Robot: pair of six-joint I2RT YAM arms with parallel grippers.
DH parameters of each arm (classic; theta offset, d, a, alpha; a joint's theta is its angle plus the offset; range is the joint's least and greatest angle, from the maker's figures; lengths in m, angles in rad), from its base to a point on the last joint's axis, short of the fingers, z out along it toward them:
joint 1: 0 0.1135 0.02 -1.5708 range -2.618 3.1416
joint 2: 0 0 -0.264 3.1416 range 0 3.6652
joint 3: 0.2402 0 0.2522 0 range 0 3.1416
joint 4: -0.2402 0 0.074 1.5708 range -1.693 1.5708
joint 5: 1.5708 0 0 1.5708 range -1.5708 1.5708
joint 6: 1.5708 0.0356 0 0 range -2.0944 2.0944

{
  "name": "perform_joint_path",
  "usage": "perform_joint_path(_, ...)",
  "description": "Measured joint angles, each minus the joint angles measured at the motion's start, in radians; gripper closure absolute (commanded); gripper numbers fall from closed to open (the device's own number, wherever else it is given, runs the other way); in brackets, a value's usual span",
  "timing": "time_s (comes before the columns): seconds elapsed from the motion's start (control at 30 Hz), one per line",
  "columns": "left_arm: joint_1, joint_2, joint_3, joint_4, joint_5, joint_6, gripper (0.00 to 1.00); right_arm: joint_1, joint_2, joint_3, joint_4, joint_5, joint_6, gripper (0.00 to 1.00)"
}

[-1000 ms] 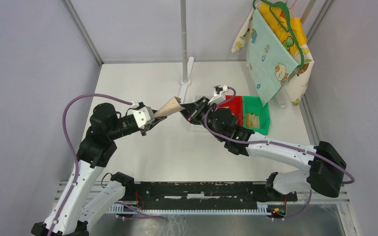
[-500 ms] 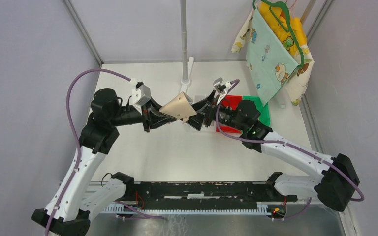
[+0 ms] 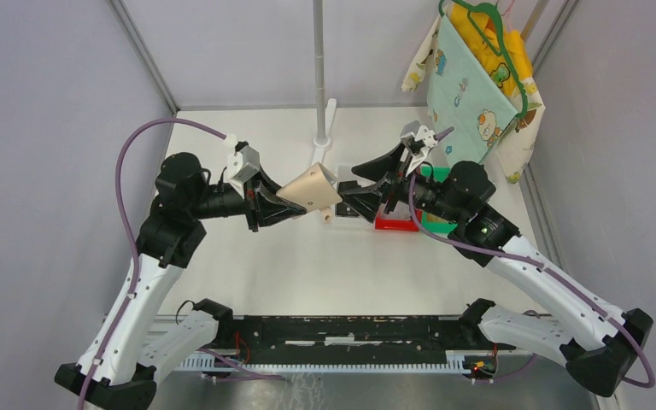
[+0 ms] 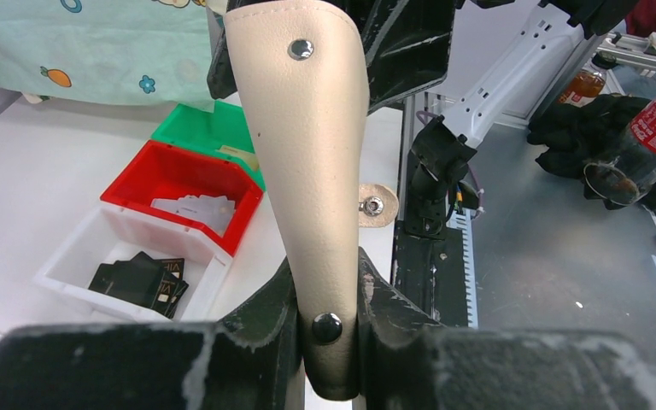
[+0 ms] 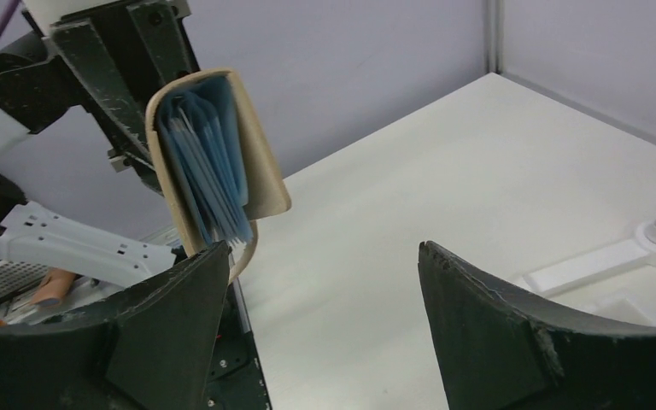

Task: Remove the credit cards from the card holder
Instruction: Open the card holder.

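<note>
**A:** Item one, left gripper (image 3: 284, 202)?

**B:** Jaws clamped on the snap end of the card holder (image 3: 312, 188). It is held aloft over mid-table.

**A:** Right gripper (image 3: 357, 189)?

**B:** Jaws spread wide and empty, facing the holder's blue pockets (image 5: 209, 166).

**A:** Credit cards (image 4: 141, 280)?

**B:** Black ones lie in the white bin (image 4: 60, 266). I cannot tell if any are left in the pockets. The step is probably a handover. Next the right gripper must grip the holder itself, so the left can let go.

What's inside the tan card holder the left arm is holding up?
The right wrist view shows the tan leather-like card holder gaping open, with pale blue pocket sleeves fanned inside. Whatever sits within the sleeves is covered by them, so their contents cannot be seen.
</note>
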Motion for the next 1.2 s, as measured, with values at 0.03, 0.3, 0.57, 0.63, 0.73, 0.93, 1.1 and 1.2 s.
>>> perform_joint_path(0.03,0.000,0.000,0.000,-0.001,0.000,0.000,0.98,0.000,-0.002,-0.001,0.003,-0.014,0.008,0.13)
perform_joint_path(0.3,0.000,0.000,0.003,-0.017,0.014,0.002,0.98,0.000,-0.001,-0.024,0.101,-0.114,0.106,0.14)
perform_joint_path(0.57,-0.001,0.011,0.017,0.005,0.028,-0.030,0.98,0.000,0.060,-0.059,0.203,-0.200,0.173,0.29)
perform_joint_path(0.63,-0.001,0.021,0.026,0.024,0.029,-0.056,0.98,0.000,0.071,-0.093,0.222,-0.215,0.191,0.32)
perform_joint_path(0.73,-0.001,0.036,0.044,0.046,0.041,-0.077,0.98,0.000,0.080,-0.122,0.221,-0.229,0.208,0.32)
perform_joint_path(0.93,-0.001,0.043,0.062,0.065,0.051,-0.103,0.98,0.000,0.080,-0.122,0.256,-0.256,0.218,0.31)
perform_joint_path(1.1,-0.001,0.043,0.062,0.069,0.053,-0.106,0.98,0.000,0.112,-0.086,0.287,-0.286,0.238,0.34)
perform_joint_path(1.2,-0.001,0.043,0.062,0.069,0.059,-0.107,0.98,0.000,0.139,-0.067,0.323,-0.301,0.258,0.46)
